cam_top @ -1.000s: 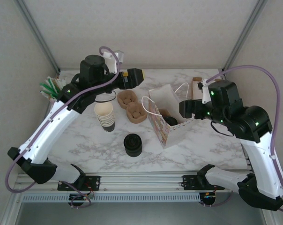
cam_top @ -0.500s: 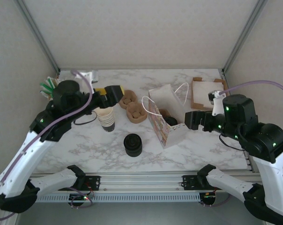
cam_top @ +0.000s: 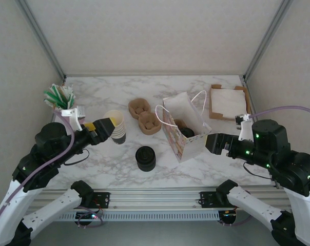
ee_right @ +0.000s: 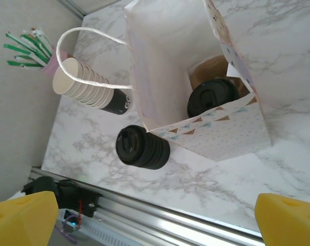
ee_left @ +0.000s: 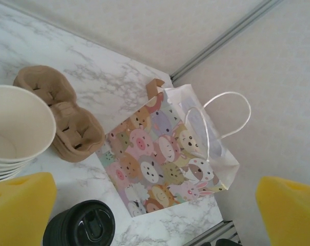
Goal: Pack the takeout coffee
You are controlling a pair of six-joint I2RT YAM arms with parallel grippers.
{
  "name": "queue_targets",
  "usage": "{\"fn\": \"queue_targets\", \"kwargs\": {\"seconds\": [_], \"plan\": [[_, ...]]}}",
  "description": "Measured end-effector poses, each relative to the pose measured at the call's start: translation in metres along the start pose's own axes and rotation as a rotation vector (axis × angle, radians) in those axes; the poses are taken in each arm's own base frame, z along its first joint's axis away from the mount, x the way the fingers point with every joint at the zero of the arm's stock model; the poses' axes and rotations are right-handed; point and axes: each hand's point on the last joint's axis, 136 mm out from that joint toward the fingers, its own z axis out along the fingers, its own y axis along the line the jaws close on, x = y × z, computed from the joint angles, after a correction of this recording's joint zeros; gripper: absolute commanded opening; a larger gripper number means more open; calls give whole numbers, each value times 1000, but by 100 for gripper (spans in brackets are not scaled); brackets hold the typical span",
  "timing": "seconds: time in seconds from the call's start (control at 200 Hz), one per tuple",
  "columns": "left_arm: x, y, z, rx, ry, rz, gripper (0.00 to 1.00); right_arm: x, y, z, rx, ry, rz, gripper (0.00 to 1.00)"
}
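Coffee (ee_right: 212, 97) sits inside the paper bag (ee_right: 232, 128), well clear of both jaws, each pair spread wide, empty.

Count on the table (cam_top: 98, 159): one patterned paper bag (cam_top: 181, 134); one lidded coffee cup (ee_right: 211, 97) (standing inside that bag); one stack of black lids (cam_top: 145, 158); one stack of lidless cream cups (cam_top: 115, 125); two pulp cup carriers (cam_top: 149, 123); one bundle of green stirrers (cam_top: 58, 96), far left corner; one cardboard tray (cam_top: 228, 101), far right corner.
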Motion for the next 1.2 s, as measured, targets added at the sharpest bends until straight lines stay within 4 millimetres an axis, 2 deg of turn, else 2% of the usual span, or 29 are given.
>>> {"fn": "queue_targets", "kwargs": {"seconds": [0.17, 0.33, 0.431, 0.566, 0.736, 0.836, 0.941, 1.202], "plan": [[6, 10, 11, -47, 28, -1, 100, -8, 7, -3, -34, -41, 39, 99], [9, 19, 38, -128, 78, 20, 100, -22, 16, -1, -49, -62, 31, 99], [4, 19, 56, -174, 98, 49, 100, -36, 26, 11, -42, -52, 4, 99], [-17, 16, 73, -233, 88, 96, 100, -53, 35, 36, -15, -17, -38, 99], [-63, 26, 77, -335, 7, 130, 100, -70, 57, 61, -61, 20, -93, 99], [-89, 43, 74, -408, -33, 129, 100, -87, 75, 68, -107, 7, -129, 99], [-111, 73, 66, -505, -68, 115, 98, -103, 90, 79, -143, -13, -174, 99], [-158, 150, 33, -744, -144, 45, 91, -110, 114, 128, -231, 74, -260, 97]]}}
